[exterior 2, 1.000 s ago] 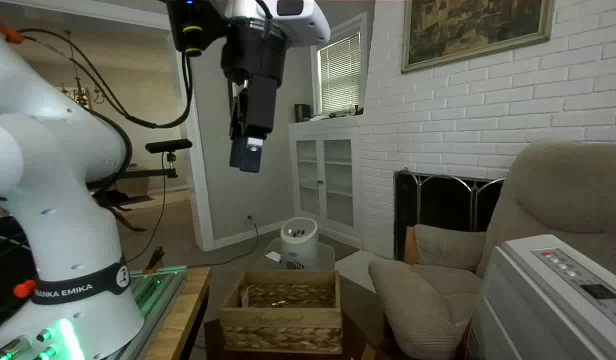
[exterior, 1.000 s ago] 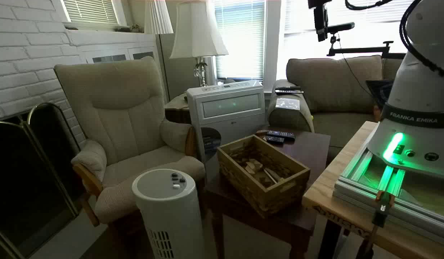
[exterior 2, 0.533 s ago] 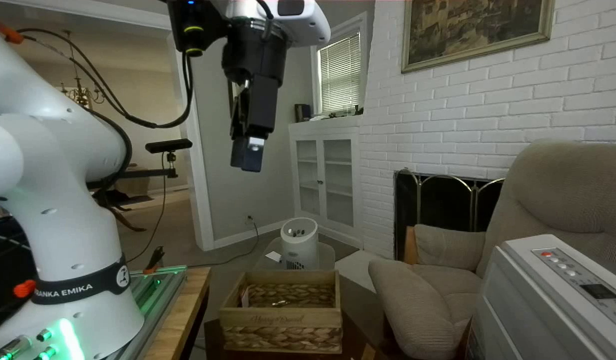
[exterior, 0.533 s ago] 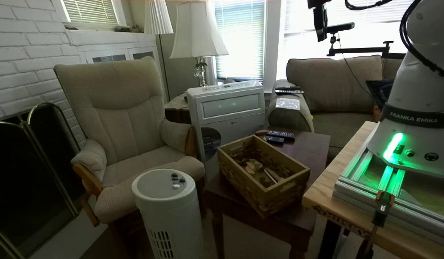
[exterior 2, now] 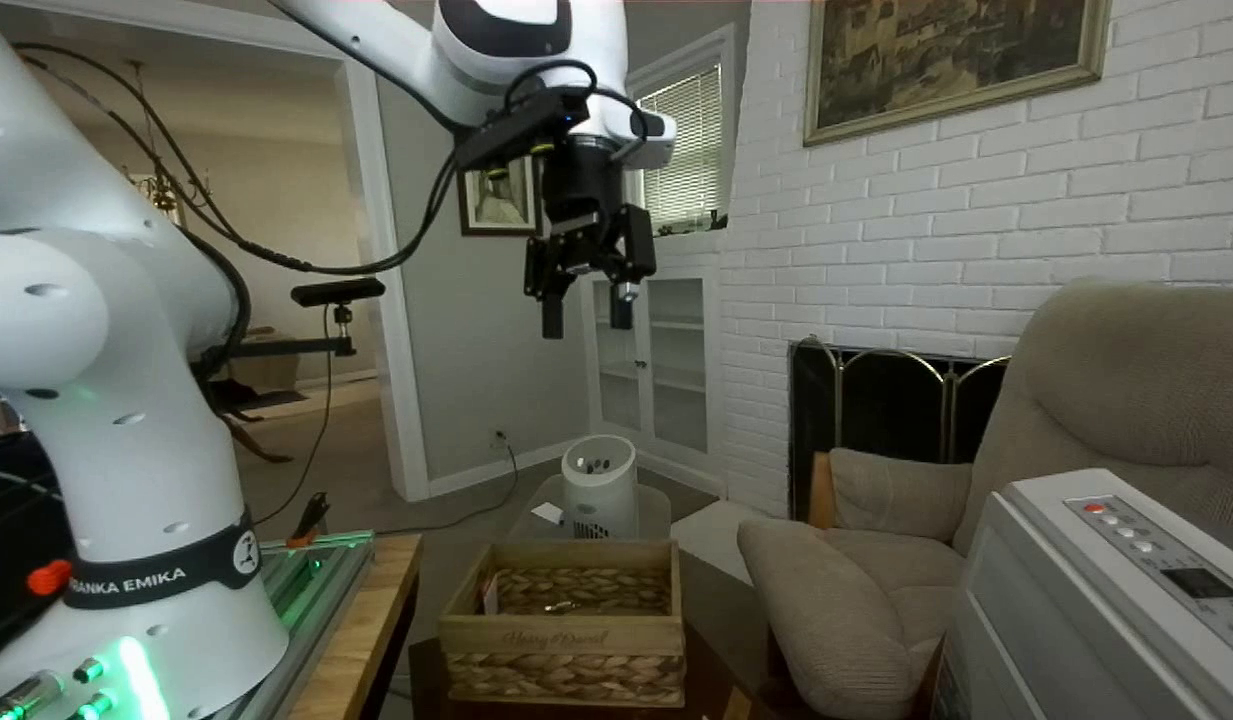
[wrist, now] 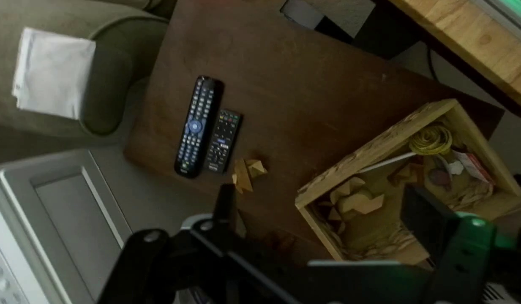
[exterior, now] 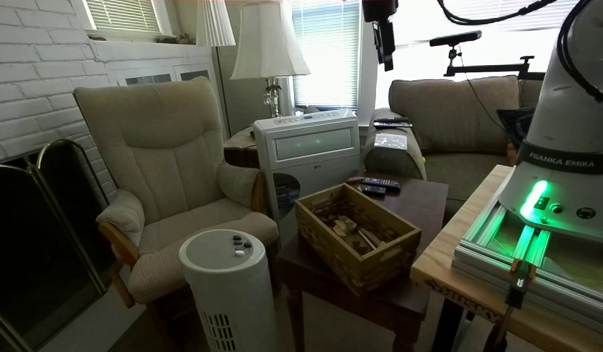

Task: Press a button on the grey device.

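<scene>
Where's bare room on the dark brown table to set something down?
In the wrist view, a broad bare patch of the dark brown table lies between the smaller remote and the wooden crate. Crowded: by the larger remote and tan scraps, and inside the crate.

A dark brown tabletop (wrist: 294, 93) lies well below the gripper (exterior 2: 587, 328). In the wrist view, two remote controls (wrist: 196, 126) and small tan pieces (wrist: 243, 175) lie toward one side of it, a woven-sided wooden crate (wrist: 370, 153) toward the other.
</scene>
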Motion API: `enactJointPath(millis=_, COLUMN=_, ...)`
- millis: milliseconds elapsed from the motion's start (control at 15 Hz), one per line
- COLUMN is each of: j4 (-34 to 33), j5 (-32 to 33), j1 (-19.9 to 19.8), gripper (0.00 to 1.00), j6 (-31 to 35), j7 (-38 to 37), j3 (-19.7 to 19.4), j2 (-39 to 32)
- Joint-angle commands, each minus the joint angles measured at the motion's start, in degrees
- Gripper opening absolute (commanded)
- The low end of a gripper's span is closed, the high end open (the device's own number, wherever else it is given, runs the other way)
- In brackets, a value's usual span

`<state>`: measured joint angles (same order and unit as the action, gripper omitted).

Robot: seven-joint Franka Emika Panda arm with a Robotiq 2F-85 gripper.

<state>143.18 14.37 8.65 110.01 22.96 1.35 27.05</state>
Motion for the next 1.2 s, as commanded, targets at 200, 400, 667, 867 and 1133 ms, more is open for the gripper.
enactJointPath(millis=200, j4=-8.0, j5=1.8, j1=4.8, gripper=1.00, j6=8.4, j7=9.4, j3=4.4, j2=-13.1)
enactJointPath(millis=400, j4=-10.7, j5=1.3, j1=5.2, gripper=1.00, j6=13.6, j7=16.9, j3=4.8, j2=-17.2)
enactJointPath(millis=667, j4=-13.8, j5=-1.1, j1=5.3, gripper=1.00, j6=15.7, j7=29.4, j3=5.4, j2=-20.8)
enactJointPath(millis=867, j4=-12.4, j5=-0.1, j1=4.3, gripper=1.00, j6=15.7, j7=26.9, j3=6.3, j2=-19.7)
enactJointPath(millis=1133, j4=-13.0, j5=-0.1, j1=4.3, gripper=1.00, j6=15.7, j7=27.7, j3=6.4, j2=-20.2)
